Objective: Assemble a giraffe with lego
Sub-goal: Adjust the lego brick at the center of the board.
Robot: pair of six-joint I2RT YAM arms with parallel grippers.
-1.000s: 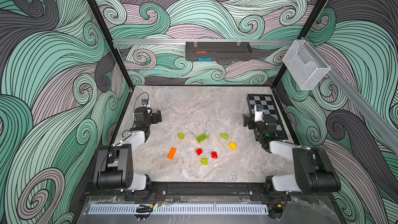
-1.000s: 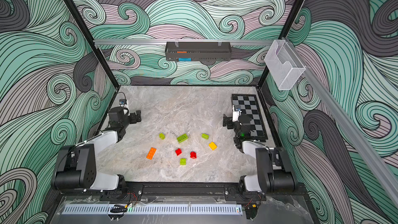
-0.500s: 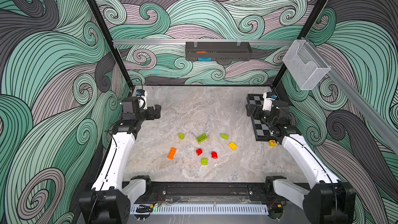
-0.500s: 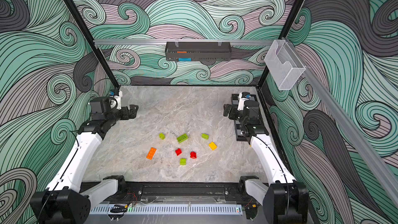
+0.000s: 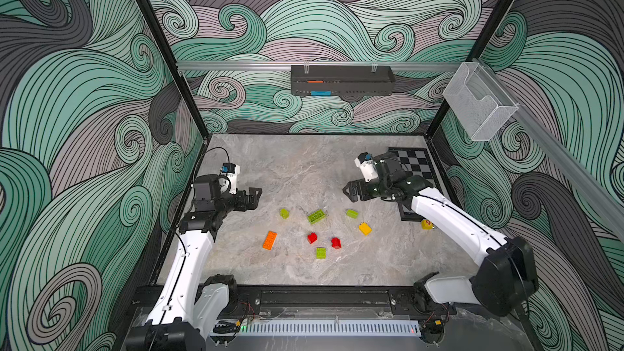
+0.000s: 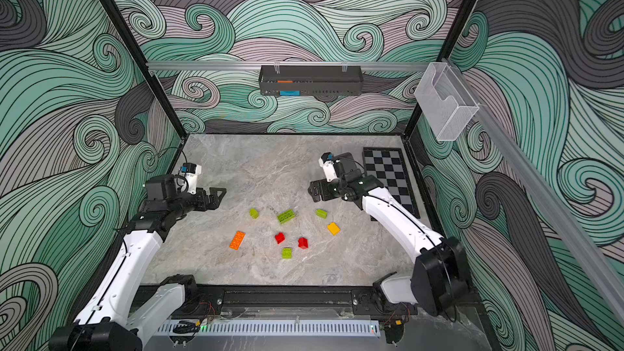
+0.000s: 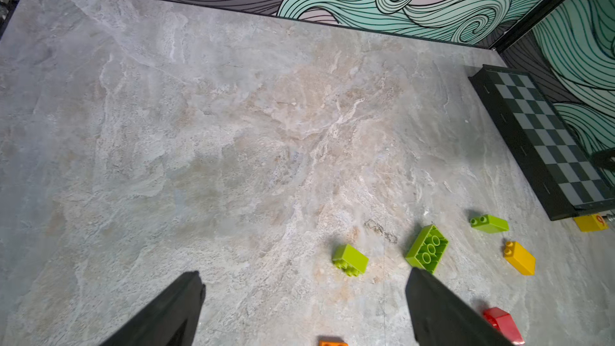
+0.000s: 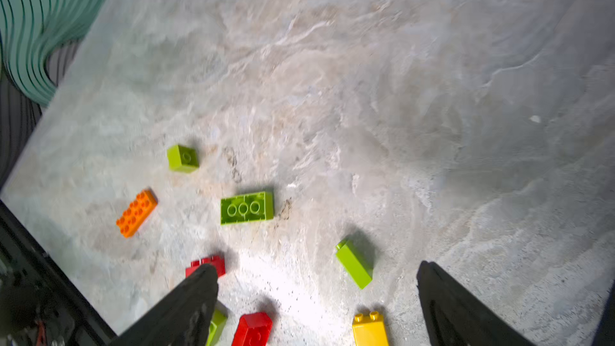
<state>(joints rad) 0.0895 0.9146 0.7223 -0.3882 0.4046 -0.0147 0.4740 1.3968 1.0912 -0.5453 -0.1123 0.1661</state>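
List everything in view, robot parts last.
lime bricks: four, lime, three rowed mid-table, one nearer front.
red bricks: two, red, before the lime row.
yellow brick: one, yellow, right of reds.
orange brick: one, orange, left of reds.
tile: one, yellow, by board's front corner.
board: one, chequered, table's right edge.
tray: one, black, back rail.
holder: one, clear, right rail.
table: one, grey marble.
left gripper: one, black, open, empty.
right gripper: one, black, open, empty.

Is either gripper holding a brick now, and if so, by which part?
Nothing is held: the left gripper and the right gripper are open and empty.
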